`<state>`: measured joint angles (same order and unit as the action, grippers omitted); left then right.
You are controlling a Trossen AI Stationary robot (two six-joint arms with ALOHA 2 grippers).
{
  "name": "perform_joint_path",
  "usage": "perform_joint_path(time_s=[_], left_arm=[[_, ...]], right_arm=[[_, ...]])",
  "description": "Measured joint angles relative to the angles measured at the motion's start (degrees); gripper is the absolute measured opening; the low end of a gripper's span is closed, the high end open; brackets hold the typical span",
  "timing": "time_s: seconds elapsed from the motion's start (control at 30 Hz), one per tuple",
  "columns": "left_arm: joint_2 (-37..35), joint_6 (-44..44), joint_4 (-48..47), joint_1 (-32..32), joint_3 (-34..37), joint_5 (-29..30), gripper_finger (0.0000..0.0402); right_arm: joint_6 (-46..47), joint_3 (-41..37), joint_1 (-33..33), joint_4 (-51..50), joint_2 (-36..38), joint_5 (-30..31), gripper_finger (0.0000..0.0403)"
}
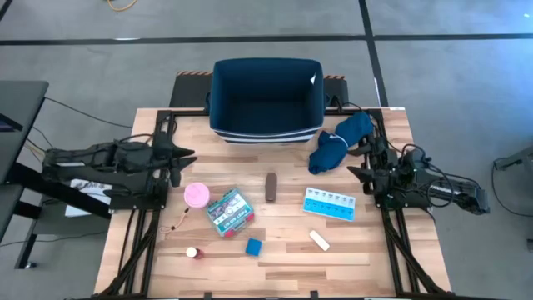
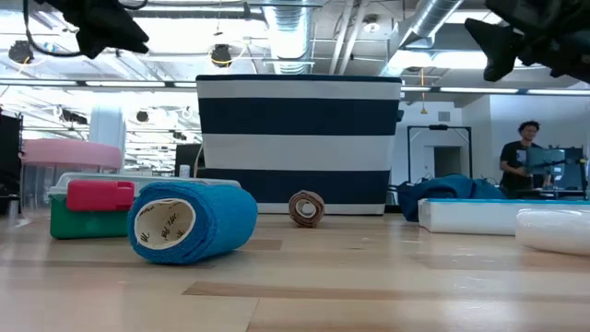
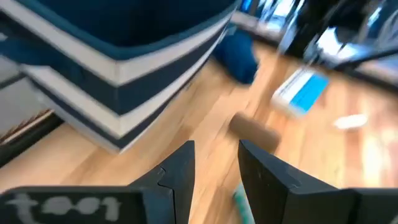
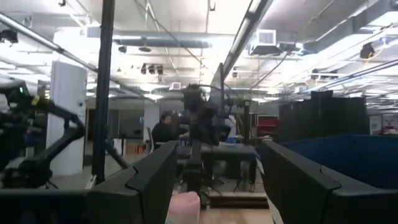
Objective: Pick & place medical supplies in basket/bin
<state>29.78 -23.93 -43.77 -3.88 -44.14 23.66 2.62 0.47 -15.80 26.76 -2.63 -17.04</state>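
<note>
My left gripper [image 1: 190, 156] hangs above the table's left edge, just beyond the pink round roll [image 1: 196, 194]. Its fingers [image 3: 180, 171] stand part way apart with nothing between them. My right gripper [image 1: 356, 172] waits over the right edge, near the blue cloth [image 1: 337, 142], jaws spread wide and empty.

The basket [image 1: 266, 100] sits at the far middle of the table, its long axis across the table and its opening upward, with nothing showing inside in the high view.

The supplies all lie on the wood on the near side of the basket:
- The brown bar [image 1: 271, 187] lies near the middle, its long axis running from the basket toward the near edge (in the low view it shows end-on, as a small round roll).
- The green-white-red box [image 1: 229, 211] lies flat just beside the pink roll, turned at a slant to the table edges.
- The light blue pill organizer [image 1: 330, 203] lies flat to the right, its long axis across the table and slightly tilted.
- The cream block [image 1: 320, 241] lies nearer the front, set diagonally.
- The blue cube [image 1: 253, 247] sits near the front; in the low view it looks more like a roll lying on its side.
- The tiny red-white bottle [image 1: 192, 252] seems to lie on its side at front left, though it is too small to be sure.
</note>
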Motion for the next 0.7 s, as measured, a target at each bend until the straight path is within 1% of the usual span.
perform_joint_path(time_s=[0.1,0.27,0.37,0.47,0.57,0.63,0.7], left_arm=[[4.08,-4.6,-6.12,0.02,-4.58,-1.05,0.0111],[8.54,-12.22,-16.21,-0.21,-11.57,-8.33,0.0111],[10.24,-17.27,-22.35,-1.77,-14.17,-11.82,0.0111],[11.18,-22.42,-28.38,-5.23,-13.8,-16.23,0.0111],[11.65,-27.86,-32.18,-10.22,-10.78,-19.82,0.0105],[11.65,-32.27,-31.94,-13.92,-8.06,-21.3,0.0099],[11.61,-35.39,-29.67,-17.57,-5.13,-23.52,0.0091]], right_arm=[[0.56,0.02,0.42,-3.16,0.01,-1.15,0.0225],[0.85,0.04,2.69,-11.96,0.0,-0.88,0.0225],[0.99,0.04,4.67,-15.19,0.0,-0.87,0.0225],[0.53,0.04,6.51,-15.71,0.0,-0.58,0.0225],[0.34,0.07,7.74,-15.23,0.0,-0.43,0.0225],[-0.29,0.07,8.17,-14.67,0.0,-0.12,0.0225],[-1.04,0.09,8.34,-14.68,0.0,0.89,0.0225]])
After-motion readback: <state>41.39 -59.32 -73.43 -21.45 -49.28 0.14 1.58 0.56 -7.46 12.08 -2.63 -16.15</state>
